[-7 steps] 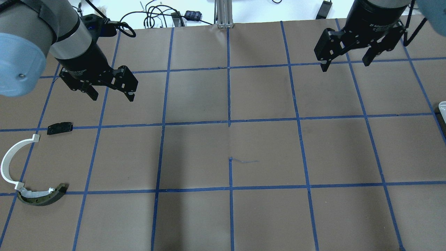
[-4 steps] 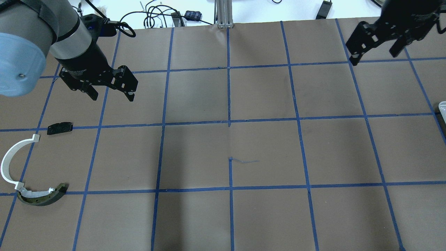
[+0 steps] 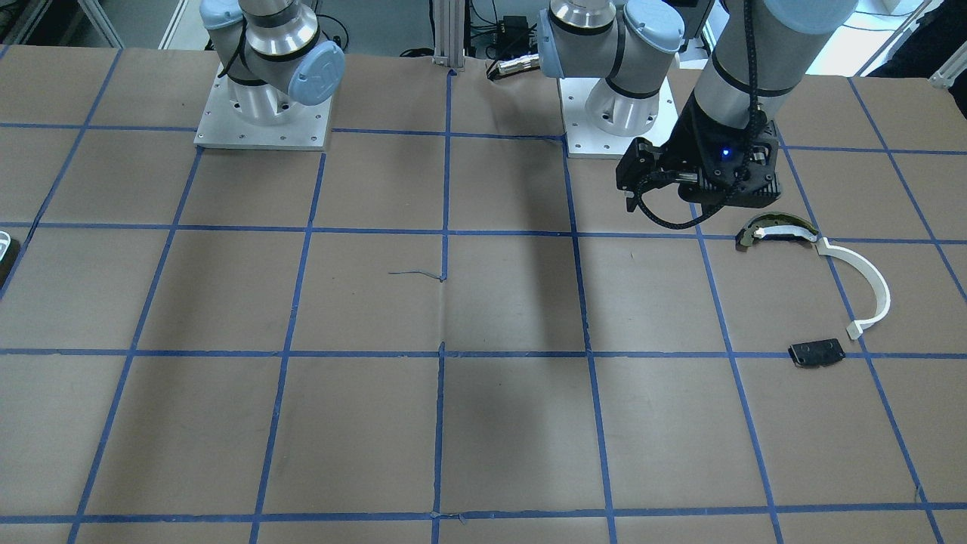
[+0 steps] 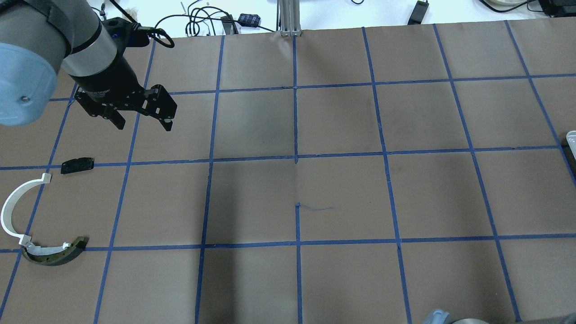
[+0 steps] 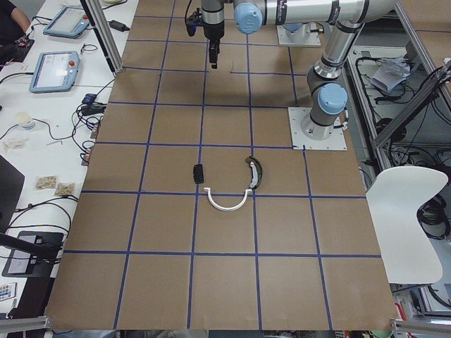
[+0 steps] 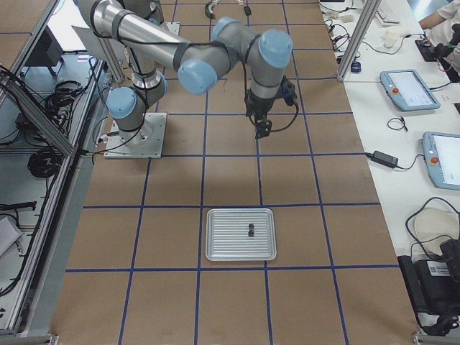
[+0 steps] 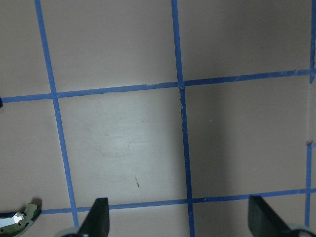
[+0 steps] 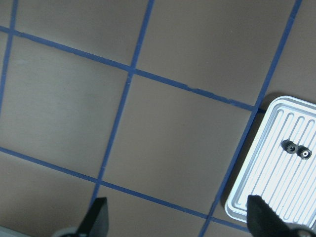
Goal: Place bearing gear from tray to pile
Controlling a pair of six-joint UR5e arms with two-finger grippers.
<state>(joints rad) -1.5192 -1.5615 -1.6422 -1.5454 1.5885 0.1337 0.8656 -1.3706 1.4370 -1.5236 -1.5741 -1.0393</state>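
Two small dark bearing gears [image 8: 287, 145] lie on the ribbed silver tray [image 8: 266, 192], also seen in the exterior right view [image 6: 241, 248]. My right gripper [image 8: 177, 222] is open and empty, hovering above the table beside the tray. The pile sits at the table's left end: a white arc [image 4: 11, 209], a dark-and-cream curved piece [image 4: 54, 254] and a small black plate [image 4: 77, 165]. My left gripper [image 4: 144, 123] is open and empty, above the table beyond the pile. The curved piece's tip shows in the left wrist view [image 7: 17, 219].
Brown paper with a blue tape grid covers the table [image 4: 297, 180]. Only the tray's edge [image 4: 571, 137] shows at the overhead view's right border. Cables and an aluminium post [image 4: 288, 18] stand at the far edge. Tablets lie on a side bench [image 6: 410, 90].
My right gripper has swung right and left the overhead view. My left gripper has barely moved. The pile has not moved.
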